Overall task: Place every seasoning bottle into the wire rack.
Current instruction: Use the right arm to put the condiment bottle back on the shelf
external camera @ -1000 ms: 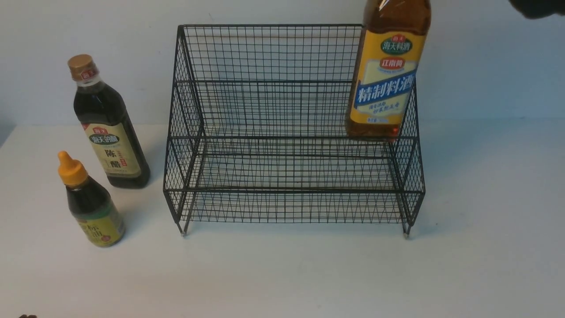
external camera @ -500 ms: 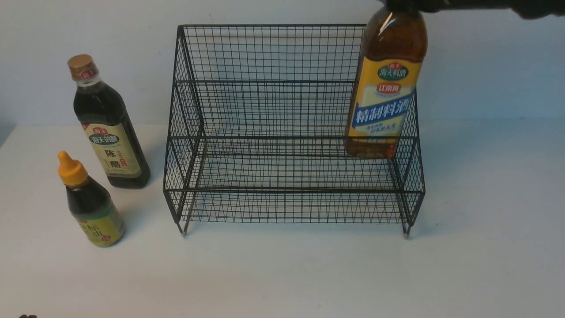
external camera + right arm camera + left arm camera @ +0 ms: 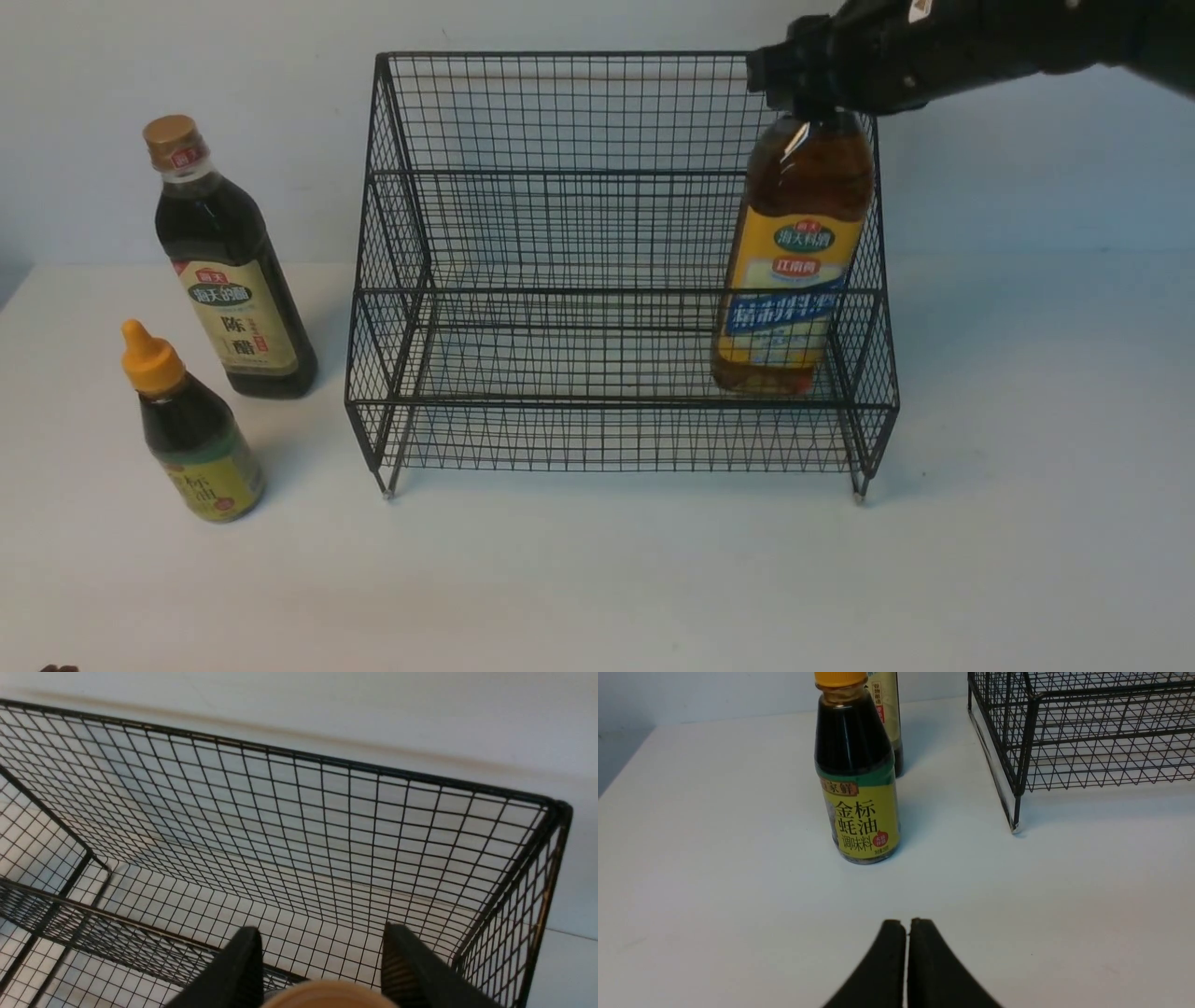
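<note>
The black wire rack (image 3: 607,403) stands mid-table. My right gripper (image 3: 805,91) is shut on the neck of the tall amber seasoning bottle (image 3: 792,271), which hangs upright in the right end of the rack's lower front tier. In the right wrist view its fingers (image 3: 243,961) flank the tan cap (image 3: 327,998) above the rack's mesh (image 3: 327,826). To the left of the rack stand the tall dark bottle (image 3: 229,271) and the small dark bottle with the orange cap (image 3: 191,429). My left gripper (image 3: 907,921) is shut and empty, low over the table in front of the small bottle (image 3: 857,779).
The white table (image 3: 597,579) runs back to a pale wall. In the left wrist view the rack's near left corner and foot (image 3: 1015,826) stand to one side of the small bottle, with the tall dark bottle (image 3: 887,718) partly hidden behind it.
My right gripper has come down with the amber bottle, from above the rack's upper tier into the lower front tier. The left arm and the other two bottles have not moved.
</note>
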`<control>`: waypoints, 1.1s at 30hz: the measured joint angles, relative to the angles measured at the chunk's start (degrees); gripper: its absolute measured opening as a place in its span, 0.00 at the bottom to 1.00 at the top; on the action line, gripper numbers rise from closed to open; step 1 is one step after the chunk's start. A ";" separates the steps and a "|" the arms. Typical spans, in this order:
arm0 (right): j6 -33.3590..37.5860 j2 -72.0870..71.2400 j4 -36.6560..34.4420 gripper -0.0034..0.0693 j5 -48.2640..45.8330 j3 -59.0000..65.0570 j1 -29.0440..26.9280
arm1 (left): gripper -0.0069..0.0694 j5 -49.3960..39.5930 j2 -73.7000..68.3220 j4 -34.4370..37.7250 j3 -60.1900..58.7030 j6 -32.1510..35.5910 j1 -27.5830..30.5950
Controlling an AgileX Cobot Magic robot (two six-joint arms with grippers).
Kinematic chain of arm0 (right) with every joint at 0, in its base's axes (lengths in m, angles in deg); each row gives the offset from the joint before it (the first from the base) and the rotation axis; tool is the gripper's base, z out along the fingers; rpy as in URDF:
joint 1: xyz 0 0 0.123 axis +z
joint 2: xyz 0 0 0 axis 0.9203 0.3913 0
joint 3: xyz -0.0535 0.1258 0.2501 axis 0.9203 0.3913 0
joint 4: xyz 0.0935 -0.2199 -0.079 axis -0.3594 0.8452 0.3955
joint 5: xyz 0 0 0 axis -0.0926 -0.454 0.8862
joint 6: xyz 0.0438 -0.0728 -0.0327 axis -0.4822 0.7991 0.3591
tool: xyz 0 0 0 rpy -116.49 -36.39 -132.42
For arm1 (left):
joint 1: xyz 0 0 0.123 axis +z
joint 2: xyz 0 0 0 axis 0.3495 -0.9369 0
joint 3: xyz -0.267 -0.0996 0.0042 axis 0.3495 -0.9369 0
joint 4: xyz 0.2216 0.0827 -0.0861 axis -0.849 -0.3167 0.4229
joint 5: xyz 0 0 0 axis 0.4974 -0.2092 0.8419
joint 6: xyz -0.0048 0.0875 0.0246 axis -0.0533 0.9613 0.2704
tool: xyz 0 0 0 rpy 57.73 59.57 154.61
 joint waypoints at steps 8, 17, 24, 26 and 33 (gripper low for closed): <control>0.74 -0.48 -1.22 0.63 2.70 -1.17 1.22 | 0.08 0.00 0.00 0.00 0.00 0.00 0.00; 0.74 -7.89 0.88 0.72 -1.68 -1.19 1.37 | 0.08 0.00 0.00 0.00 0.00 0.00 0.00; 0.67 -24.94 9.55 0.53 -11.64 -1.40 1.37 | 0.08 0.00 0.00 0.00 0.00 0.00 0.00; -0.13 -29.71 12.03 0.42 -14.91 -1.37 1.37 | 0.08 0.00 0.00 0.00 0.00 0.00 0.00; -9.22 -51.54 22.18 0.05 -18.73 6.70 1.37 | 0.08 0.00 0.00 0.00 0.00 0.00 0.00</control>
